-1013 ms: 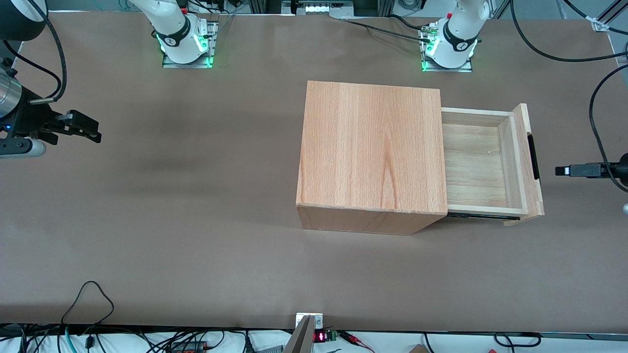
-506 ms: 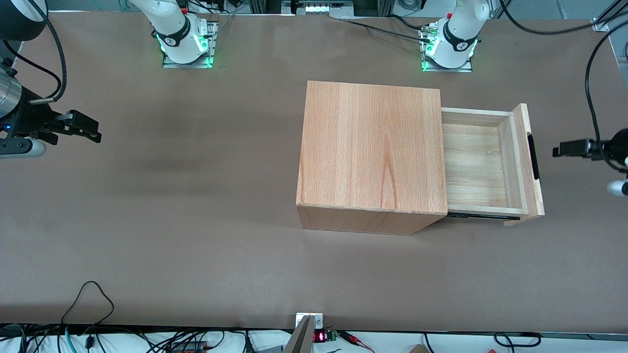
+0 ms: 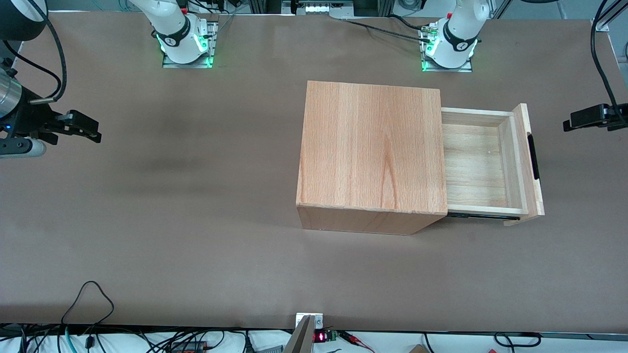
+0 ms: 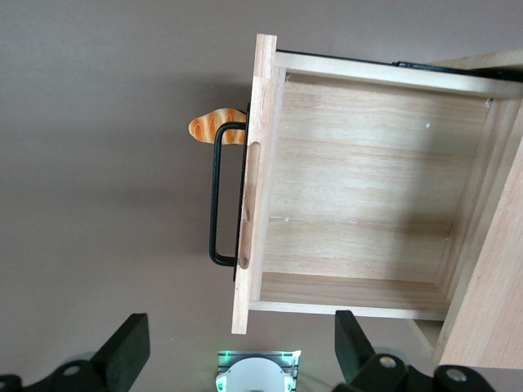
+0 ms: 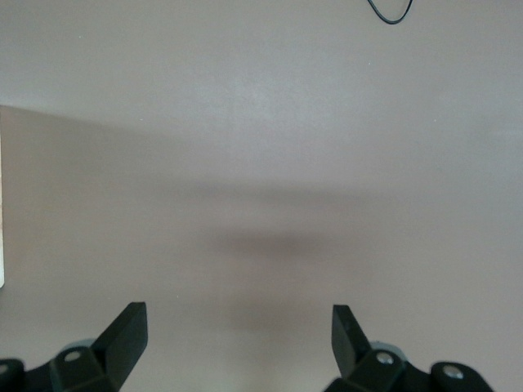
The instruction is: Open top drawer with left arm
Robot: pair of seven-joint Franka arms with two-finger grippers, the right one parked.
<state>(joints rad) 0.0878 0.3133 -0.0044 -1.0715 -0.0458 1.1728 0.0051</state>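
Black and spread wide with nothing between its fingers, the left arm's gripper (image 4: 237, 355) hangs in the air above the table, clear of the drawer front and toward the working arm's end; in the front view the gripper (image 3: 569, 123) shows just inside the frame edge, well apart from the handle. One finger (image 4: 127, 351) and the other sit far apart in the wrist view, released.

The top drawer (image 3: 483, 164) stands pulled out of the wooden cabinet (image 3: 370, 152), its pale tray open to view and bare inside. Its front panel (image 4: 252, 180) carries the thin black bar handle (image 4: 217, 200), which nothing touches. A small orange, wavy-striped shape (image 4: 214, 126) peeks out beside the handle's end, low against the panel; what it is cannot be told.

A dark slide rail (image 3: 483, 215) shows under the tray's nearer edge. The brown table (image 3: 196, 220) spreads wide around the cabinet. The left arm's base (image 3: 449, 46) stands farther from the front camera than the cabinet, and a black cable (image 3: 601, 54) hangs down to the wrist near the table's end.
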